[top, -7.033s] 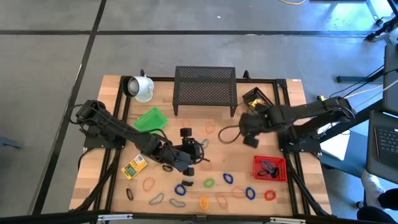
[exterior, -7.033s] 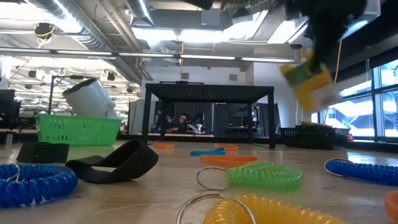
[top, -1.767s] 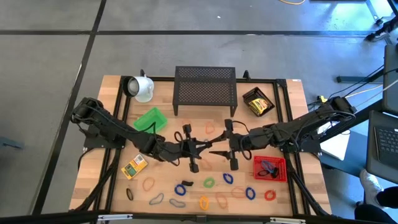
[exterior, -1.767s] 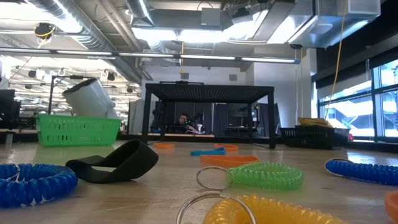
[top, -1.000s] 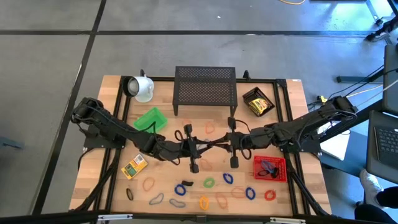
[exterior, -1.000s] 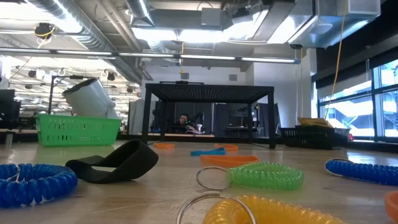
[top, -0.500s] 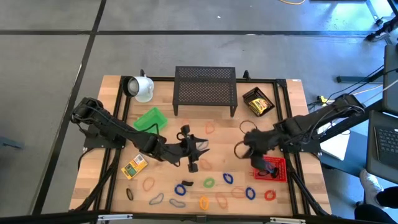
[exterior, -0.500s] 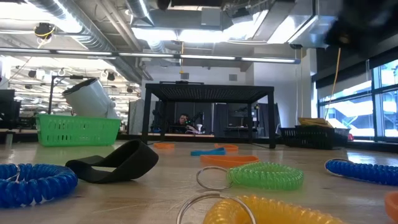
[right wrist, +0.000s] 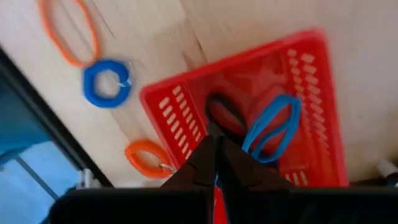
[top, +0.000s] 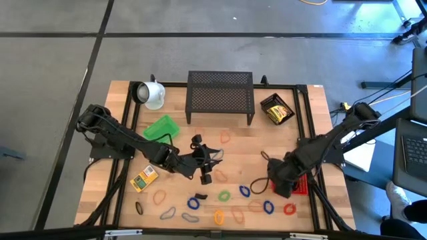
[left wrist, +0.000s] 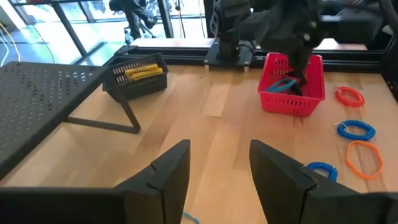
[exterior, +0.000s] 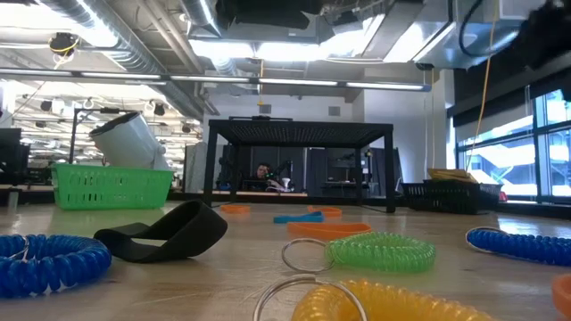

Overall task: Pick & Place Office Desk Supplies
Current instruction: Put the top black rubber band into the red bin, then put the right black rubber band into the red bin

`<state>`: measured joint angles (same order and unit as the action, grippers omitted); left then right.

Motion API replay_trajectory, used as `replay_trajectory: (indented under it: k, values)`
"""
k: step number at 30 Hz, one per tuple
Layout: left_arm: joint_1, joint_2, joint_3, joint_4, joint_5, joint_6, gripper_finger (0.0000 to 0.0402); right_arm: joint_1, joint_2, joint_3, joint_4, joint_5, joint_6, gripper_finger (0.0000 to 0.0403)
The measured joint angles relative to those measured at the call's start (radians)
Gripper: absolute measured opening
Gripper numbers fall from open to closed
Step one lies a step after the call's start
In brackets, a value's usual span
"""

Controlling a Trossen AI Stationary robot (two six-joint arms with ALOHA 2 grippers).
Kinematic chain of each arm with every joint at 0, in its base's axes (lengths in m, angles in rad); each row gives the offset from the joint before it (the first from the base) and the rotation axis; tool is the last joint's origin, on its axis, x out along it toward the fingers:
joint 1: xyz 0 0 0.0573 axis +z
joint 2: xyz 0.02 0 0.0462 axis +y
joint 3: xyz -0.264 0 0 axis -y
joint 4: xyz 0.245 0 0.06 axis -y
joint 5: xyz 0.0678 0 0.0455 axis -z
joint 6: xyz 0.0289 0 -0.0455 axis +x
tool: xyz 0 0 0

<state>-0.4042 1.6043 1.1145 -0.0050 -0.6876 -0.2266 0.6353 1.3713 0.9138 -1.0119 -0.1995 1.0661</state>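
The right hand (top: 279,185) hangs over the small red plastic basket (top: 301,181) at about four o'clock on the wooden tabletop (top: 280,140), its two dark fingers (right wrist: 214,163) pressed together, clenched on nothing. Inside that basket lie a thin blue loop (right wrist: 272,127) and a black loop (right wrist: 225,115), with something red beside them. Just outside the basket wall on the wood sit a blue coiled loop (right wrist: 106,82), an orange coiled loop (right wrist: 146,157) and a thin orange band (right wrist: 67,28).

The left hand (top: 208,162) hovers near the centre of the tabletop, released, its fingers (left wrist: 168,171) spread apart and holding nothing.

More loops are scattered along the six o'clock edge: a green coiled loop (top: 224,196), a dark blue coiled loop (top: 193,203) and a yellow-orange loop (top: 219,217) among them. One small flat yellow box with green print (top: 143,179) lies at about eight o'clock. A small black mesh tray (top: 276,109) at two o'clock holds yellow items; how many I cannot tell. A green plastic basket (top: 161,128) sits at ten o'clock, a white mug (top: 152,95) lies on its side at eleven, and a large black mesh shelf (top: 220,95) stands at twelve.
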Motion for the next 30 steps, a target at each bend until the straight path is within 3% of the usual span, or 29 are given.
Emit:
replay_trajectory:
  k: [8, 15, 21, 30]
  values:
    - [-0.001, 0.0, 0.001, -0.039, 0.035, -0.038, 0.0161, 0.032, 0.112, 0.0, 0.002, -0.028, 0.021, 0.0028]
    - [-0.001, 0.0, 0.001, -0.275, 0.239, -0.258, 0.0159, 0.036, 0.157, 0.0, 0.006, -0.029, 0.026, 0.0089]
    - [-0.022, 0.013, 0.001, -0.363, 0.514, -0.264, 0.0162, 0.036, 0.159, 0.0, 0.005, -0.029, 0.022, 0.0146]
    - [-0.089, 0.141, 0.002, -0.34, 0.603, -0.277, 0.0162, 0.036, 0.159, 0.0, 0.005, -0.028, 0.019, 0.0229]
